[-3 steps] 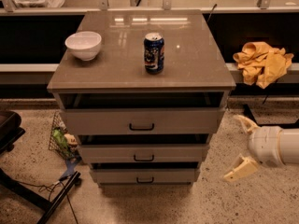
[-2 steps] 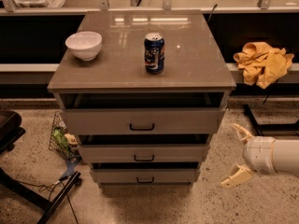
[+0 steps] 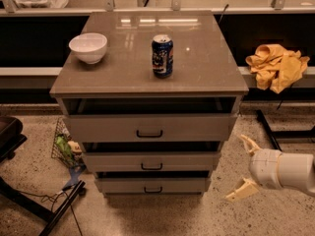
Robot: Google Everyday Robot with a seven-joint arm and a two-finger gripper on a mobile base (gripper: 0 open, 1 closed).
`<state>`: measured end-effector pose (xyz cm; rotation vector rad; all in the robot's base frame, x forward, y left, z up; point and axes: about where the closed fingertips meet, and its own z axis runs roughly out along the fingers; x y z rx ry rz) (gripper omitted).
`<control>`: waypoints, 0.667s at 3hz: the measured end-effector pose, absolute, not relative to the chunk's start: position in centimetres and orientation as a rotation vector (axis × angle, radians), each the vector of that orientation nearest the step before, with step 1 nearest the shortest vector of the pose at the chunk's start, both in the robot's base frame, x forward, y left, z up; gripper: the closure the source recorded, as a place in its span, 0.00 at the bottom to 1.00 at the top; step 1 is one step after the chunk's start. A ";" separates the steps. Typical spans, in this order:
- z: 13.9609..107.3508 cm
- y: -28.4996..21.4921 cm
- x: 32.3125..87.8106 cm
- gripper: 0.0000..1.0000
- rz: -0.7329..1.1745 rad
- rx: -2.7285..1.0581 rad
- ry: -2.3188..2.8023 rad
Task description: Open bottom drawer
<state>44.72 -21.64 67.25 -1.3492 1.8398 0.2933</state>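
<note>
bottom drawer (image 3: 152, 185), tool (image 3: 236, 168) apart to its right, fingers spread

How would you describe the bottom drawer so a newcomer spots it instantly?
Find the grey-beige cabinet with a white bowl and blue can on top; three drawer fronts stack below. The bottom drawer is the lowest, nearest the floor, its front narrower-looking than the two above, with a small black handle. The open gripper hovers to its right, not touching.

Cream-fingered white end effector (image 3: 236, 168), lower right
</note>
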 end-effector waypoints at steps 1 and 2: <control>63.1 -20.0 44.1 0.00 0.300 -1.336 1.831; 55.2 -18.2 43.8 0.00 0.328 -1.312 1.813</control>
